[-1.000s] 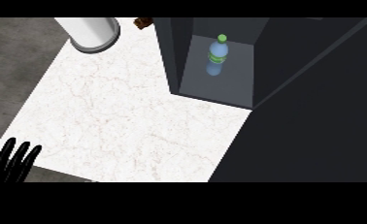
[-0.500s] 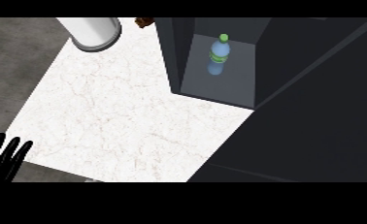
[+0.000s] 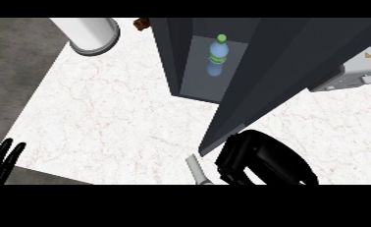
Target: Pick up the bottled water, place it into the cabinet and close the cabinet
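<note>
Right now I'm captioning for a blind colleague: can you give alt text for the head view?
A bottled water stands inside a dark cabinet whose door is partly open. The right hand is by the door's lower edge; the left hand rests at the lower left.

We see the bottle (image 3: 217,58) standing inside the cabinet (image 3: 174,54) at twelve o'clock on the counter (image 3: 123,118), a canister (image 3: 88,33) at eleven, our right hand (image 3: 264,159) by the door (image 3: 282,69) at five.

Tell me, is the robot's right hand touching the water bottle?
Apart. In the head view, the bottled water stands inside the cabinet, while the right hand is down near the cabinet door, far from the bottle.
</note>
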Robot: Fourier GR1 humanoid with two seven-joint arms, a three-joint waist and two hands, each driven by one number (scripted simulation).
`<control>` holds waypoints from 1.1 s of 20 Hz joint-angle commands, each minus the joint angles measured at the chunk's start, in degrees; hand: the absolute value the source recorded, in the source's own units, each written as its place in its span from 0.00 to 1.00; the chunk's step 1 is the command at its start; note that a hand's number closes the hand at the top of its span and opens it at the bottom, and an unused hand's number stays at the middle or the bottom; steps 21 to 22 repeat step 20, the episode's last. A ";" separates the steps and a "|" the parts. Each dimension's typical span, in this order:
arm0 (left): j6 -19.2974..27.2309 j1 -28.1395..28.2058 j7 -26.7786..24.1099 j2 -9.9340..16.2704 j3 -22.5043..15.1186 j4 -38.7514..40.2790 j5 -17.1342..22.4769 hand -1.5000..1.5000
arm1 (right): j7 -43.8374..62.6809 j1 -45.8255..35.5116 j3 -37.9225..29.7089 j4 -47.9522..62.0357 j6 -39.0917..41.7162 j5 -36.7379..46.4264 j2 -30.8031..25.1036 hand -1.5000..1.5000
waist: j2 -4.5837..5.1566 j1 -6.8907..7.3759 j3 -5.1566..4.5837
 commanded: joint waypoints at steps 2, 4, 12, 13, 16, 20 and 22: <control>-2.39 1.97 -1.68 0.01 0.82 0.77 0.43 0.00 | 2.14 -12.91 -7.77 14.82 -9.47 2.45 8.03 1.00 | -0.79 -1.22 0.15; -3.83 2.47 -1.18 1.06 2.20 1.12 2.23 0.00 | 2.44 -18.85 -9.59 20.87 -11.63 4.88 9.51 1.00 | -0.91 -2.13 0.22; -4.78 4.67 -1.98 -0.56 2.38 1.21 0.15 0.00 | -2.19 -38.12 -17.65 47.69 -9.42 6.06 11.26 1.00 | -0.96 -3.91 0.37; -3.35 2.91 -0.07 0.10 4.30 -0.18 3.27 0.00 | -2.03 -39.54 -19.28 48.40 -7.56 5.25 9.23 1.00 | -0.93 -5.00 0.44; -3.90 2.91 -0.73 -1.30 3.37 0.59 1.28 0.00 | -3.75 -39.93 -18.61 51.52 -9.48 7.23 11.48 1.00 | -0.79 -5.03 0.39; -4.01 3.01 -0.03 -1.18 4.08 0.15 1.36 0.00 | -6.63 -42.10 -18.65 56.45 -7.48 7.38 11.89 1.00 | -0.73 -5.30 0.42; -4.01 3.01 -0.03 -1.18 4.08 0.15 1.36 0.00 | -6.63 -42.10 -18.65 56.45 -7.48 7.38 11.89 1.00 | -0.73 -5.30 0.42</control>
